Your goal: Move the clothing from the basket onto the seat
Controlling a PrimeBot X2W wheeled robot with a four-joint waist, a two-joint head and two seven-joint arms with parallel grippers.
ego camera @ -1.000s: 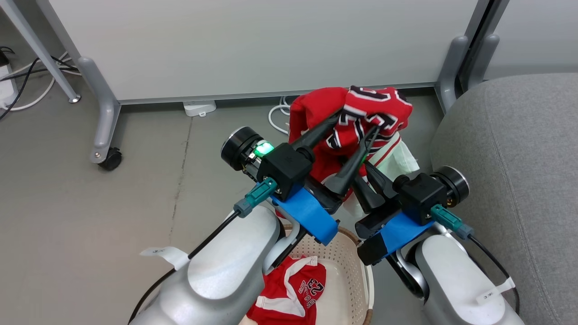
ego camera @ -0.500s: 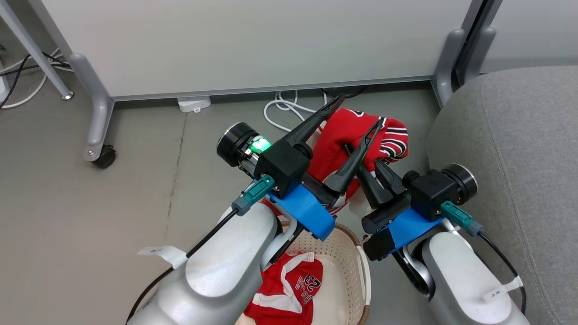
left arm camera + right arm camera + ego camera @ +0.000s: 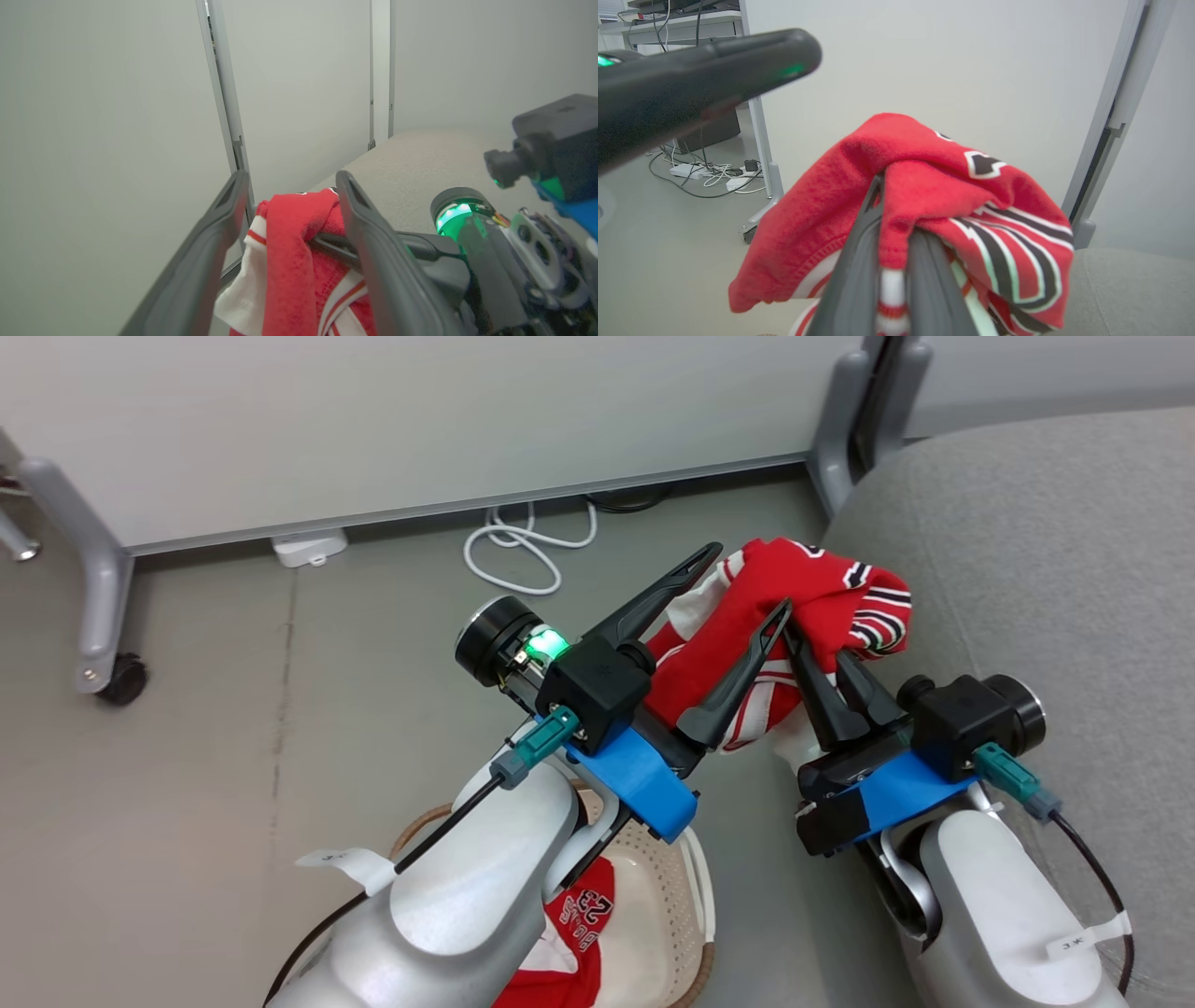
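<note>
Grey seat (image 3: 1027,551) at the right, white basket (image 3: 698,905) low on the floor, a red garment (image 3: 812,590) lifted beside the seat's edge, a second red garment (image 3: 583,917) lying in the basket, right gripper (image 3: 817,649) clamped on the lifted one, left gripper (image 3: 749,581) spread wide with cloth between its fingers.

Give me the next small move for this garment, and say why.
Probably swing the right end effector farther right, over the seat. It is shut on the red garment, which hangs at the seat's edge and appears mostly above the floor. The left end effector stands open, gripping nothing. Releasing here might drop the garment off the seat.
</note>
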